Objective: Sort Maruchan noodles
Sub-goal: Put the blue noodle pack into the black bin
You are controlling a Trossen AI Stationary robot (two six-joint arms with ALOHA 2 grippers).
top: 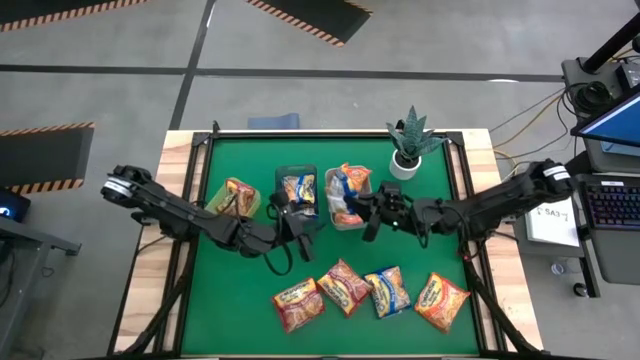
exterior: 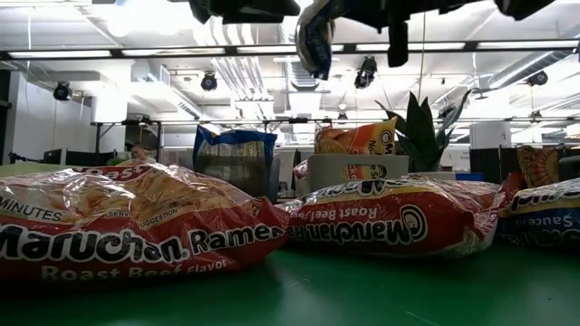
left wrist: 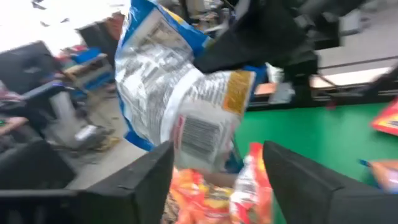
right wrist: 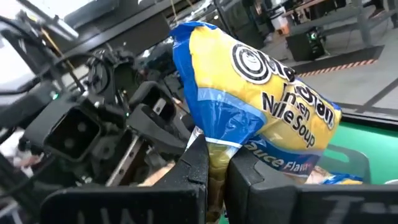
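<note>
A blue-and-yellow Maruchan noodle packet [right wrist: 261,93] is up in the air over the middle of the table, with my right gripper [right wrist: 214,158] shut on it. In the high view that gripper [top: 370,217] reaches in from the table's right, next to the grey bin [top: 331,178]. My left gripper [left wrist: 217,171] comes from the left [top: 300,225] and is open. Its fingers stand on either side of the packet's silver back [left wrist: 180,99]; I cannot tell whether they touch it. Several more packets [top: 344,287] lie flat near the table's front edge. My right gripper pinches the packet's lower crimped end [right wrist: 214,146] between its two fingers. The fingers come roughly level from the table's right side. The packet stands up and out beyond the fingertips, tilted, lifted clear of the table and bins [exterior: 311,41].
Three bins stand in a row mid-table: a green one [top: 212,192] holding an orange-red packet, a dark one [top: 297,172] with a blue-yellow packet, and the grey one with packets. A potted plant [top: 410,150] stands at the far right. Green mat [top: 230,290] lies bare at the near left.
</note>
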